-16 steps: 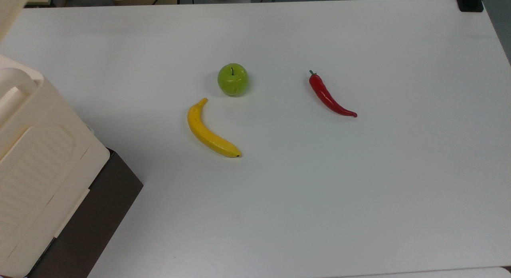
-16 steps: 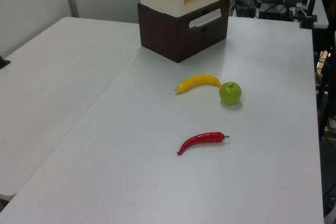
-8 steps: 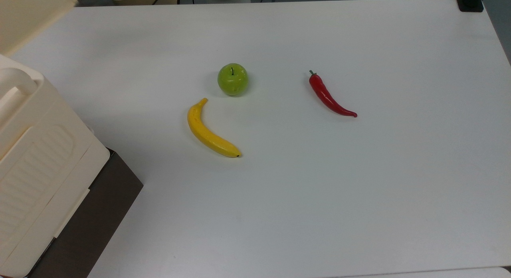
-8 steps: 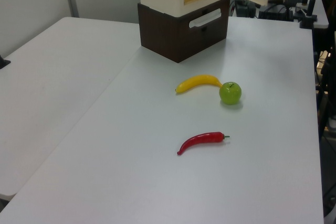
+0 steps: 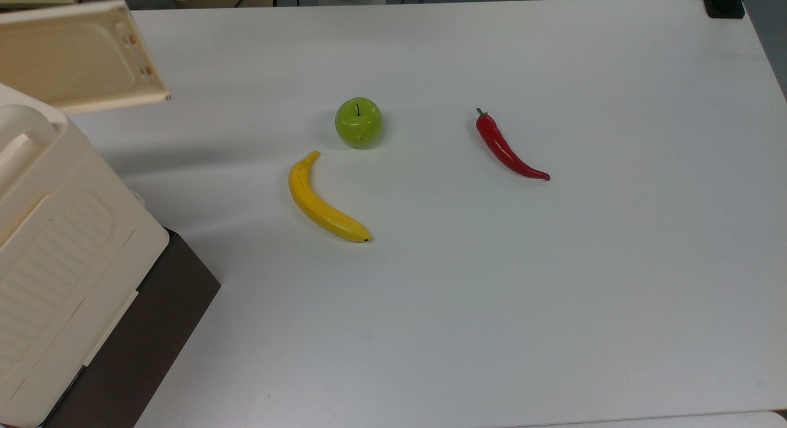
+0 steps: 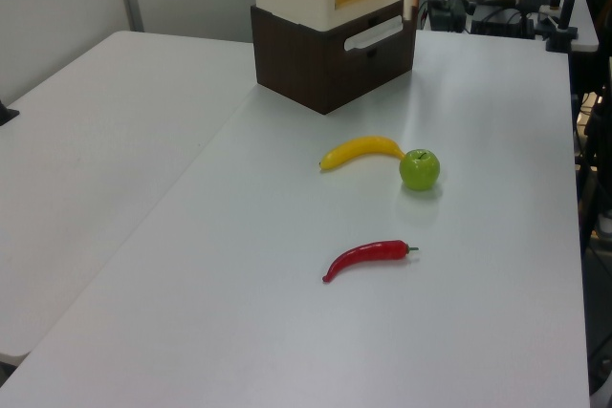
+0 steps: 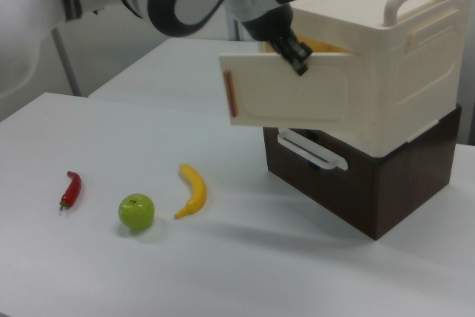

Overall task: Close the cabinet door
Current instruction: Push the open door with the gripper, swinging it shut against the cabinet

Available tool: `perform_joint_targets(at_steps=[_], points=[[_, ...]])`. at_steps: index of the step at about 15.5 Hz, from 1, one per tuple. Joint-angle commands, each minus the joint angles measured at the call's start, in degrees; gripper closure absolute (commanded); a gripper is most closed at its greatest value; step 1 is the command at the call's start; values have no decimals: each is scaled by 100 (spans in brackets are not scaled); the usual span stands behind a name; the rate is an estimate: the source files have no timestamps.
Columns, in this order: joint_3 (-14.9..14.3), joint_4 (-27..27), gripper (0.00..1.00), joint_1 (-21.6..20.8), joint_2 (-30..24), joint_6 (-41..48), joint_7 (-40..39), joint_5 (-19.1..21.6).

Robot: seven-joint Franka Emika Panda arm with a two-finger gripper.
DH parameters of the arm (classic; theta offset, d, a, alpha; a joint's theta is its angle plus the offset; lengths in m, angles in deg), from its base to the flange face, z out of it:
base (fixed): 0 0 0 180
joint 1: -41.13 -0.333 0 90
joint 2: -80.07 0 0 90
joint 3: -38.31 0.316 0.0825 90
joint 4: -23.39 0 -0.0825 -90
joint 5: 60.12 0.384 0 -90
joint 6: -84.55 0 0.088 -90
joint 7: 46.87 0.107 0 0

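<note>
- In the right view, near the table's front edge, the apple, banana and chili lie well apart from the cabinet, out of the door's swing.
- Farther back, the cabinet sits on its dark base by the table's right edge.
- The door stands partly open, its panel facing this camera.
- The end effector touches the door's upper edge, likely pushing it shut; its fingers are together.
</note>
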Motion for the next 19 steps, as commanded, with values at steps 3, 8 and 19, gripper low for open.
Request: perform_joint_targets(at_steps=[3,8,19], points=[[-1,-103,100,-41,209,-1220,350,79],[8,-112,100,-50,227,-1194,350,53],[17,-103,100,-129,359,-1572,358,79]])
